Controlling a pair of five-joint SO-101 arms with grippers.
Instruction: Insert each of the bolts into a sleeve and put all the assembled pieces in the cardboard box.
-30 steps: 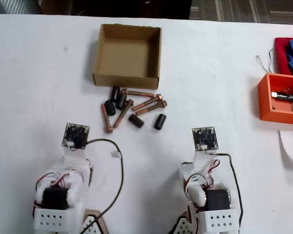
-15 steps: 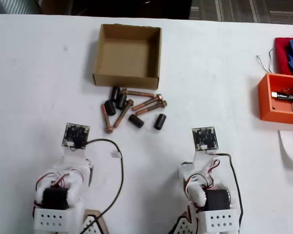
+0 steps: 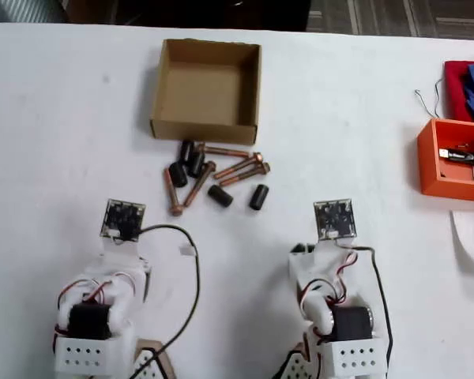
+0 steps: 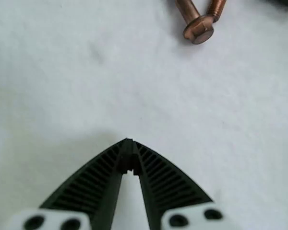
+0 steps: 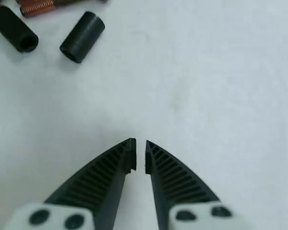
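Several copper bolts (image 3: 229, 167) and black sleeves (image 3: 220, 196) lie loose in a heap just in front of the open cardboard box (image 3: 204, 132), which holds nothing. Both arms sit at the near edge, short of the heap. In the left wrist view my left gripper (image 4: 128, 143) is shut and empty over bare table, with one bolt head and another bolt's threaded end beyond it. My right gripper (image 5: 140, 146) is open by a narrow gap, also empty. Two sleeves (image 5: 82, 37) and a bolt's threaded end (image 5: 37, 7) lie ahead of it.
An orange bin (image 3: 452, 162) stands at the right edge with red and blue cloth (image 3: 468, 87) behind it. A black cable (image 3: 191, 260) loops beside the left arm. White table surrounds the heap on all sides.
The right arm's wrist has shifted slightly forward and to the right. The left arm, bolts, sleeves and box have not moved.
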